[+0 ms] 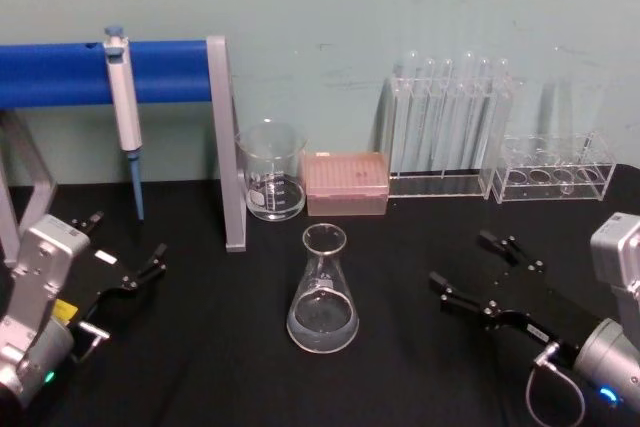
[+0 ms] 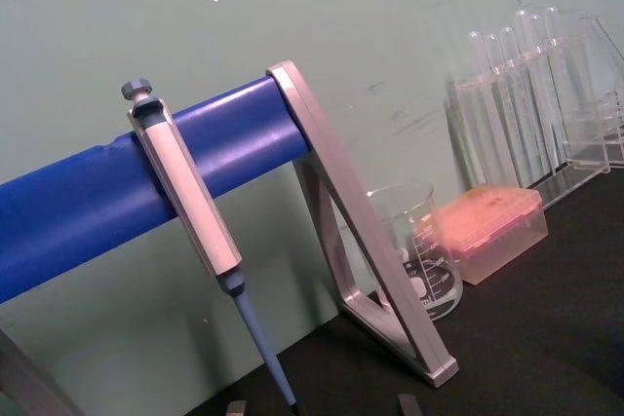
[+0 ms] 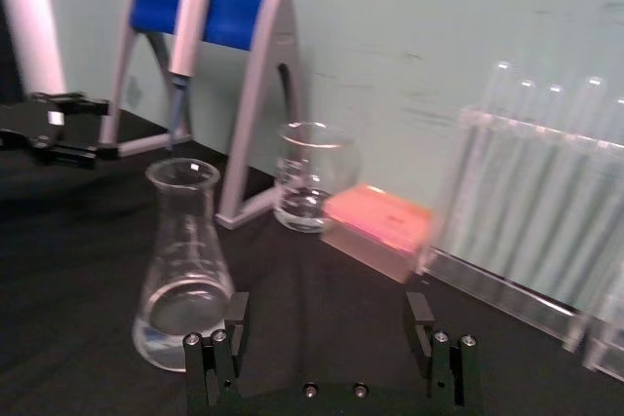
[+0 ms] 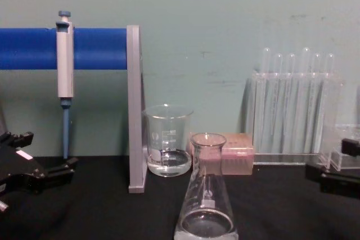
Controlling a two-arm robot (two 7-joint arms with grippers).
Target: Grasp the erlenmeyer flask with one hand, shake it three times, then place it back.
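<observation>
Though no grasp is yet made, stage: the approach is judged to be the step in hand.
Erlenmeyer flask (image 1: 323,297): stood upright on the table (image 1: 200,357), nearest the robot, with a little clear liquid in its base.
Right gripper (image 1: 462,262): set to the flask's right, apart from it; jaws spread wide, nothing held.
Left gripper (image 1: 128,237): parked well to the flask's left; jaws apart, nothing held.
Risk: the smooth sloped glass could be squeezed out of the grip if taken on the cone rather than the neck; the flask could be tipped if one finger arrives first; liquid could be slopped by hard shaking.
Just behind the flask: a beaker (image 1: 272,182) and a pink tip box (image 1: 345,184), which could be struck by a wide swing.
Farther behind: a pipette (image 1: 125,107) hung on a blue-barred stand (image 1: 60,72) to the left, test tube racks (image 1: 445,137) to the right.
Surface: matte black.
Room: closed off by a pale green, scuffed wall (image 1: 350,7).
</observation>
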